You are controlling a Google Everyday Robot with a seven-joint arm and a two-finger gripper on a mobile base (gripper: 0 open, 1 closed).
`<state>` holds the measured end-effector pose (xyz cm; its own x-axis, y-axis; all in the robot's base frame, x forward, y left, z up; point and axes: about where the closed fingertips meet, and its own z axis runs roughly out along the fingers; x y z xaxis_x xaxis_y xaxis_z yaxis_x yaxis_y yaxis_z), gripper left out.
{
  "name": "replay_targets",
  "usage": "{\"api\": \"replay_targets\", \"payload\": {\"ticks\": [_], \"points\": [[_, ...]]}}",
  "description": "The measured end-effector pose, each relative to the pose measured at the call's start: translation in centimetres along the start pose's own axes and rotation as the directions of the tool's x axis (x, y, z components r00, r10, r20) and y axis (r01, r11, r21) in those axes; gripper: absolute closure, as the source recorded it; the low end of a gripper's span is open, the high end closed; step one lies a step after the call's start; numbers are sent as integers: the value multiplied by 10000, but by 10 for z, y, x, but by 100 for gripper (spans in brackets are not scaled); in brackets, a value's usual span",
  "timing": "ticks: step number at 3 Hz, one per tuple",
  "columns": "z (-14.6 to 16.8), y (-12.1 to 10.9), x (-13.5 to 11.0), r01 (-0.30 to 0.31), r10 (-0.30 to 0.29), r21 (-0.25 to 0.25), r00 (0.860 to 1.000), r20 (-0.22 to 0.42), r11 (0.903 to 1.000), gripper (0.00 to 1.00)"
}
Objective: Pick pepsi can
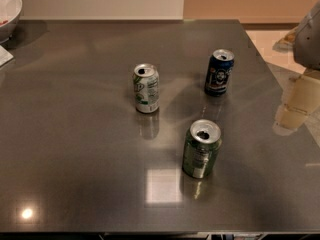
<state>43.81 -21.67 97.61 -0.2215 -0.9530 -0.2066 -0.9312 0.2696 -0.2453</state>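
Pepsi can (pixel 219 72) stood upright on the worktop (pixel 75 134). The tool (pixel 296 104) hung at the right edge, clear of it; its fingers were wide apart.

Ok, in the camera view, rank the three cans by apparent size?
1. dark green can: largest, though nearest the camera.
2. white-and-green can and pepsi can: about alike, unranked.
The gripper sits at the right edge.

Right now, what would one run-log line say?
step: pick pending | pepsi can: upright, untouched | gripper: far right edge, apart from can
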Motion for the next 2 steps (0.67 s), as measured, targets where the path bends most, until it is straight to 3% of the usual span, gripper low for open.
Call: {"api": "replay_targets", "payload": {"ticks": [1,2], "points": [[2,-7,-1,-43,43,-22,10000,59,10000,0],[15,-29,-5,-197,207,-174,9981,589,9997,0]]}}
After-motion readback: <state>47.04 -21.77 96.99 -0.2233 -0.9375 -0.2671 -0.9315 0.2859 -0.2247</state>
